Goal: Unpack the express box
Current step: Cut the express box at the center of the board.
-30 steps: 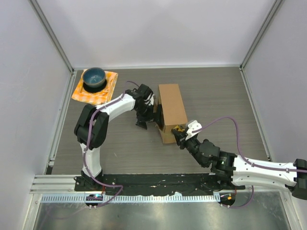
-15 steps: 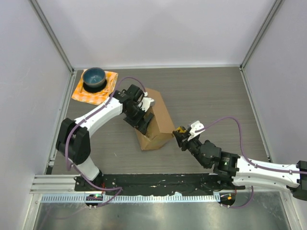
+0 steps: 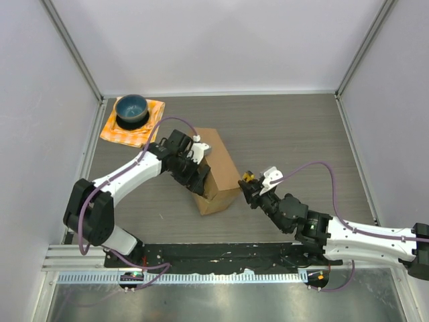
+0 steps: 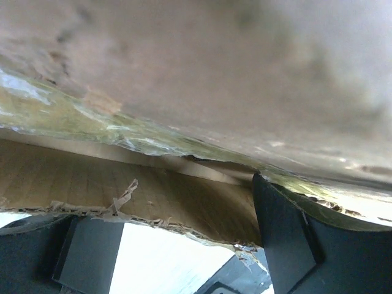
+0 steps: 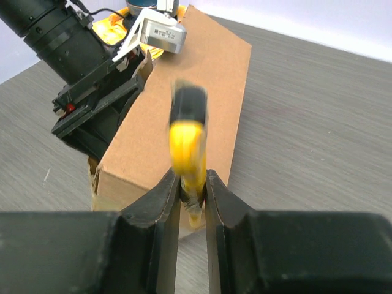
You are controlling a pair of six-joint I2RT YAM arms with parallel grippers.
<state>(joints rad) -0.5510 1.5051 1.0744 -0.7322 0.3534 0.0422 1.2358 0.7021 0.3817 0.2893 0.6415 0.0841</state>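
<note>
Your express box (image 3: 218, 161) has just been dragged and twisted askew. It now lies closer to the orange cloth (image 3: 124, 136), though still well apart from it. The left gripper (image 3: 196, 176) sits on its cloth-facing side with torn cardboard between the fingers (image 4: 288, 245); they are not clamping it. At the corner farthest from the cloth, the right gripper (image 5: 192, 184) pinches a yellow-and-black tool (image 5: 188, 141). The box seems posed for cutting.

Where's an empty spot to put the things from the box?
The biggest bare patch of table is far right, between the express box and the right wall. The near strip between the arms is free too. Crowded: the middle, left pincer on the box, right pincer with a yellow tool; far-left, orange cloth with bowl.
</note>
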